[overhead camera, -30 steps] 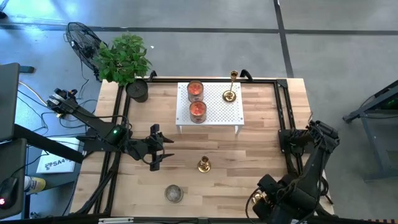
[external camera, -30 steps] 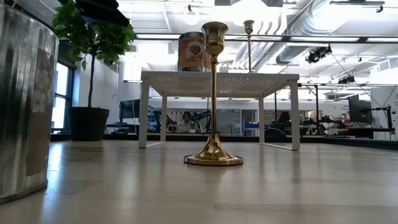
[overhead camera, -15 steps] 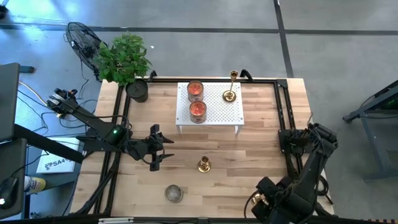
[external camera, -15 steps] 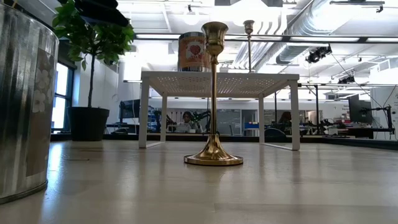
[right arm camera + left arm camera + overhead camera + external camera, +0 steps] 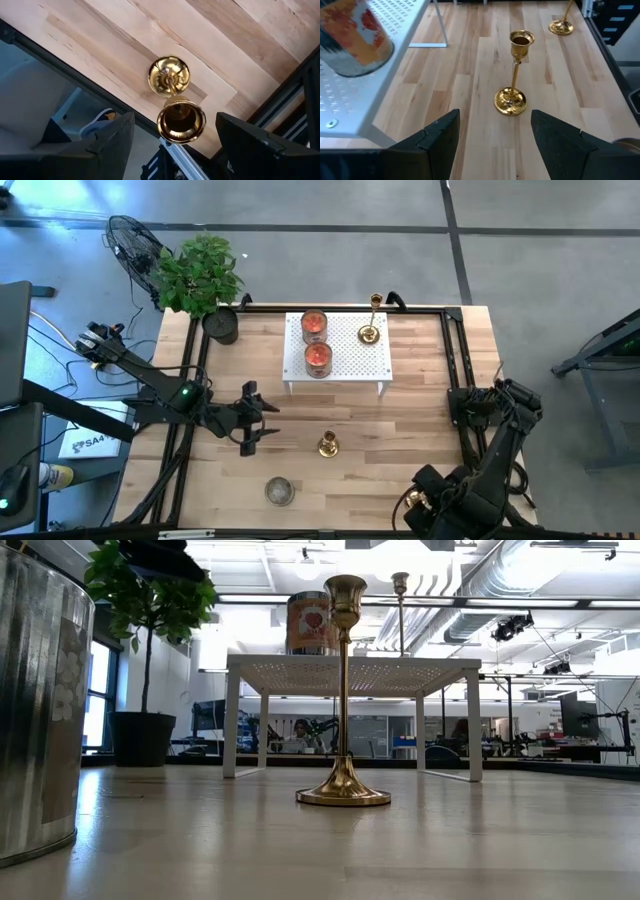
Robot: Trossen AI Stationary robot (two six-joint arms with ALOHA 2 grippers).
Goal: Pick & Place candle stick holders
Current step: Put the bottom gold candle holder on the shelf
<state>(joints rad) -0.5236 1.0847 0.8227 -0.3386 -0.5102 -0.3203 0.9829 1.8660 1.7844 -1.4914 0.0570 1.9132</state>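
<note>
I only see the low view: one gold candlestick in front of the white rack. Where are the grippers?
Observer: The left gripper is open, pointing at that candlestick, apart from it.
Operator: And the right one?
Observer: The right gripper hangs open above another candlestick near the front right edge of the table.
Operator: Anything on the rack I miss?
Observer: Two candle jars stand on the rack, not one.

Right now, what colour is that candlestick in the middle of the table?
Shiny gold candlestick, clearest in the left wrist view.
</note>
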